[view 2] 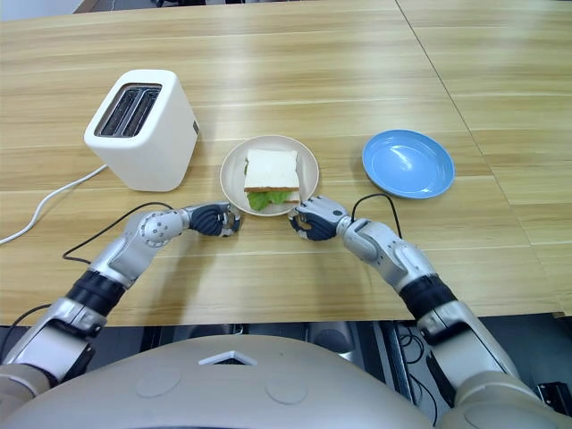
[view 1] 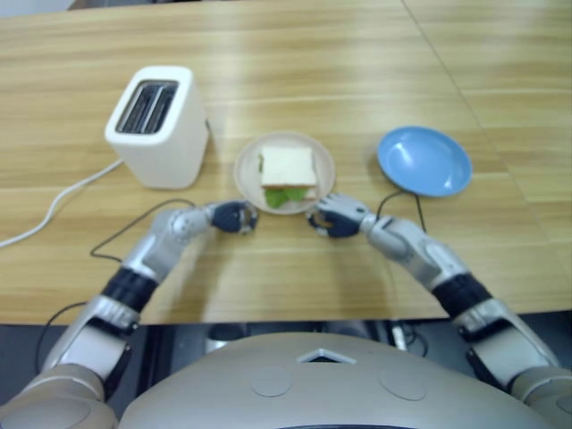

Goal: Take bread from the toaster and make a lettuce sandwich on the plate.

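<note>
1. Bread (view 2: 271,168), the top slice of a lettuce sandwich, lies near the front middle of the broad wooden table (view 2: 357,71), within reach of both arms. The far half of the tabletop offers wide open room.
2. The white toaster (view 2: 143,125) stands at the robot's left, well apart from the table's front edge. Its slots face up and look dark, with no slice rising from them. Its white cord (view 2: 45,210) trails off to the left, away from the working area.
3. The blue plate (view 2: 408,164) sits bare at the right, near the sandwich yet not touching its dish. It probably served as a holding place for the filling.
4. The cream plate (view 2: 228,174) rests between toaster and blue plate, just beside the toaster's front corner. The sandwich lies on it squarely, inside the rim on every side.
5. Lettuce (view 2: 268,198) shows as a green fringe under the slice's near edge, which suggests the stack is complete and the task is all but done.
6. The left hand (view 2: 214,219) and the right hand (view 2: 313,219) flank the plate's near rim, each close to it. Both have their fingers curled in and grip nothing. The bare strip of table toward the front edge gives them room to draw back without brushing the plate.
</note>
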Motion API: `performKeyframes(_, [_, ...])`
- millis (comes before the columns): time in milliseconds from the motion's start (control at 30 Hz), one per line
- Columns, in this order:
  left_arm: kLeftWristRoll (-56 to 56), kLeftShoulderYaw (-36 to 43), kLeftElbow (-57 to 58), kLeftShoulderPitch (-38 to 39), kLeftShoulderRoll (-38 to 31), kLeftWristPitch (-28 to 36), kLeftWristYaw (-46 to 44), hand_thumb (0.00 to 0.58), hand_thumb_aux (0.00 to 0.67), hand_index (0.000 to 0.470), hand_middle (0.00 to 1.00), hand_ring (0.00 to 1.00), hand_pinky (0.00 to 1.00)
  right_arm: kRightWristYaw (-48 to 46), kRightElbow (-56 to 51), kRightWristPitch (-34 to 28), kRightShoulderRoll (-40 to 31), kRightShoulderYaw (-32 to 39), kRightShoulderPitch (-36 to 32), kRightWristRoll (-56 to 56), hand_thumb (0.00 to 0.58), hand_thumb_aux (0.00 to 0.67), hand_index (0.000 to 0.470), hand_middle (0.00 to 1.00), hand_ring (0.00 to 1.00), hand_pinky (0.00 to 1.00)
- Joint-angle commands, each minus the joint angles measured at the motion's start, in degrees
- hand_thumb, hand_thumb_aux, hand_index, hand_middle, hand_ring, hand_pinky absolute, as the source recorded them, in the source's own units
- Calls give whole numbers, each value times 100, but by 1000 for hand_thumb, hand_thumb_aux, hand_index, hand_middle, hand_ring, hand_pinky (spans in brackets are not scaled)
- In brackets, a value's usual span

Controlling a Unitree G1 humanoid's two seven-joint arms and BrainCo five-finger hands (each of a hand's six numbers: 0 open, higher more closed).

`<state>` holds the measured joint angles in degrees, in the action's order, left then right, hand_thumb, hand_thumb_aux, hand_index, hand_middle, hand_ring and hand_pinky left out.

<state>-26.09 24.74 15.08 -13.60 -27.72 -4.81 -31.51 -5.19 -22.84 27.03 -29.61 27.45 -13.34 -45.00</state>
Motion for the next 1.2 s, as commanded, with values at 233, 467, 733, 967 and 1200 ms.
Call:
performKeyframes(233, [-99, -534, 2597, -1495, 703, -35, 2135, 0, 0, 0, 0, 0, 0, 2597, -2324, -356, 267, 428, -1591, -1010, 0, 0, 0, 0, 0, 0])
performKeyframes(467, [89, -1036, 2585, -1553, 648, -108, 2864, 0, 0, 0, 0, 0, 0, 3143, -920, -217, -257, -116, -963, -534, 0, 0, 0, 0, 0, 0])
performKeyframes(733, [1281, -2130, 1337, -1195, 1094, -876, 3500, 0, 0, 0, 0, 0, 0, 2175, 419, -42, 89, -1584, -16, 2134, 0, 0, 0, 0, 0, 0])
performKeyframes(967, [2313, -2684, 1640, -1252, 1787, -1244, 3215, 0, 0, 0, 0, 0, 0, 370, 117, -439, 1004, -2300, 139, 4541, 0, 0, 0, 0, 0, 0])
performKeyframes(1200, [2751, -2879, 2263, -1405, 2100, -1302, 2917, 0, 0, 0, 0, 0, 0, -166, -365, -459, 1431, -2859, 68, 5238, 0, 0, 0, 0, 0, 0])
